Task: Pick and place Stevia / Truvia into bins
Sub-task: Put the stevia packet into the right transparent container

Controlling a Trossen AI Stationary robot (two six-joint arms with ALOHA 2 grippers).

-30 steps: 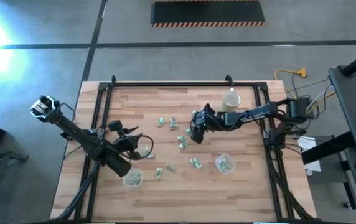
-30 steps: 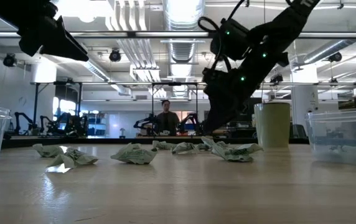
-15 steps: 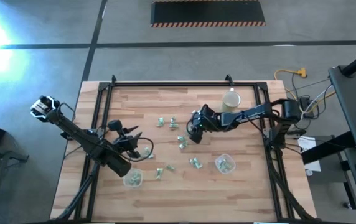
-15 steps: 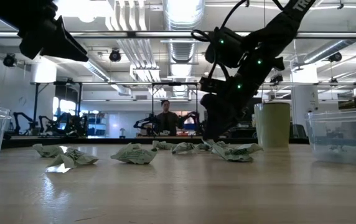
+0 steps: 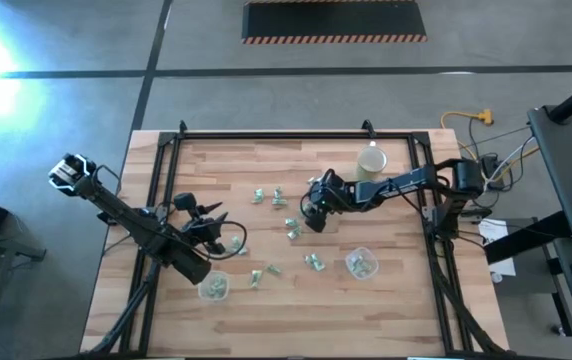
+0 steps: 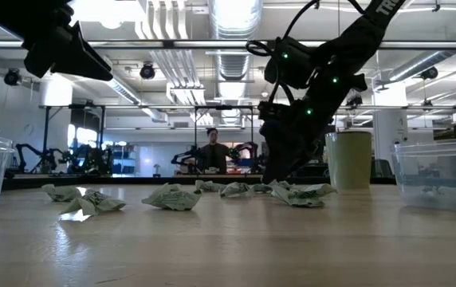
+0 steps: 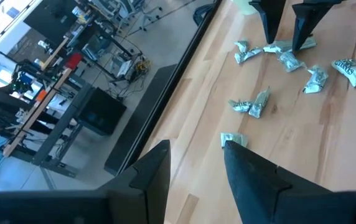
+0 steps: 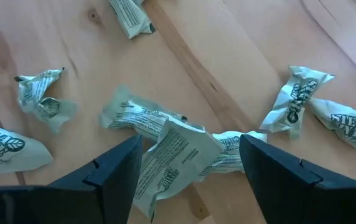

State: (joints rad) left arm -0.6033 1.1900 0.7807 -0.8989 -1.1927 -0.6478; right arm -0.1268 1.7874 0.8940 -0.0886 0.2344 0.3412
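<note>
Several crumpled green-and-white sachets (image 5: 293, 230) lie loose on the wooden table's middle; they also show in the low view (image 6: 172, 196). My right gripper (image 5: 311, 217) is open and low over them. Its fingers stand on either side of one sachet (image 8: 175, 155) that lies on the wood; I cannot tell whether they touch it. My left gripper (image 5: 232, 240) is open and empty above the table's left part, and a sachet (image 7: 233, 140) lies below it. One clear tub (image 5: 213, 288) stands near left and another (image 5: 362, 263) near right, each with sachets inside.
A beige round cup (image 5: 371, 160) stands at the far right of the table, behind my right arm. A black frame (image 5: 266, 134) runs along the table's edges. A person (image 6: 212, 151) stands far off in the room behind.
My right gripper has gone down toward the sachets in the table's middle and a little toward the table's left edge. Its fingers now reach close to the wood. The sachets lie as before.
</note>
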